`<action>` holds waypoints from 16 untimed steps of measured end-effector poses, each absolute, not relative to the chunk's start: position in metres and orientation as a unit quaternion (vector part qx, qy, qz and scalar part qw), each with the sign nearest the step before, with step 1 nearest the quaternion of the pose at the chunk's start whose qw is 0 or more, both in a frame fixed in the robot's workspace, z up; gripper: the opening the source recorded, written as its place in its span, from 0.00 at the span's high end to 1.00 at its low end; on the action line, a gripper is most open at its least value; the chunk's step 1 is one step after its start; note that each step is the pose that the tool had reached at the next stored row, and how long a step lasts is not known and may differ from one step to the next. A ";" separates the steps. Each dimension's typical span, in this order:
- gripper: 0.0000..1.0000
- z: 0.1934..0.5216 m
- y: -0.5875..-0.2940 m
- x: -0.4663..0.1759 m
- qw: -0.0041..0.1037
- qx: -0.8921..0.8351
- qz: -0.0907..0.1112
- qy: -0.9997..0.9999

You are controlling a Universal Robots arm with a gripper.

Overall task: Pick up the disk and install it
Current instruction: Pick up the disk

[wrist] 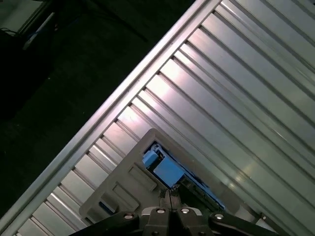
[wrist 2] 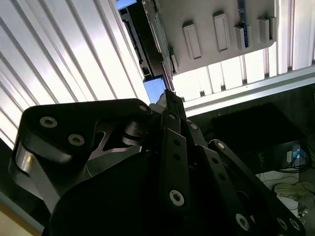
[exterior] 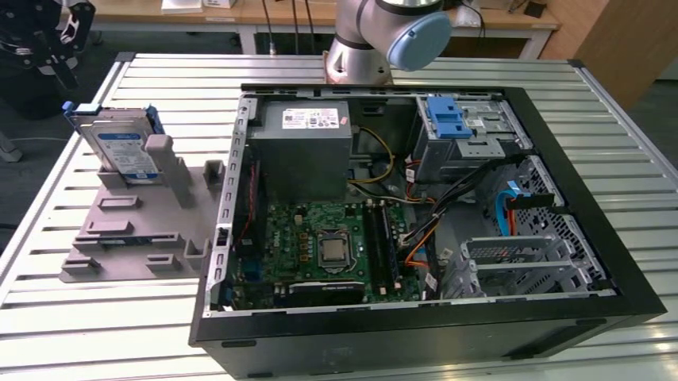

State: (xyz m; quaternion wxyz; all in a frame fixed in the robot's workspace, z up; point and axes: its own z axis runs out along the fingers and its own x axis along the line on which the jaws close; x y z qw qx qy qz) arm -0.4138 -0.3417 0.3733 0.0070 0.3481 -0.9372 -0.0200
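When I look over the whole rig from my far-off seat, the biggest thing I see is the silver table with its long slats. On it lies a big black computer case with its side off, so I can see the green board and the wires inside. At the back of the table stands the thick grey base of the arm.

On the exterior view's left, just beside the case, sits a grey plastic stand. Inside the case, near the back, is a grey metal box with a small white sticker.

The disk is not in the case. It stands up on its edge in a slot at the far end of the grey stand, with its white-and-blue label showing and its blue frame around it.

In the first wrist view the gripper hangs over the stand, right above the blue end of the disk. In both wrist views its two fingers are pressed together, and it has hold of nothing. In the exterior view it is up high, apart from the disk.

Smallest of all, a bare blue latch sits in the far corner of the case.
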 end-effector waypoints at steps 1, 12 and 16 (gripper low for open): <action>0.89 0.373 -0.342 -0.414 0.007 0.351 -0.020 -0.936; 0.89 0.373 -0.342 -0.414 0.008 0.393 -0.020 -0.919; 0.89 0.373 -0.342 -0.414 0.008 0.417 -0.020 -0.909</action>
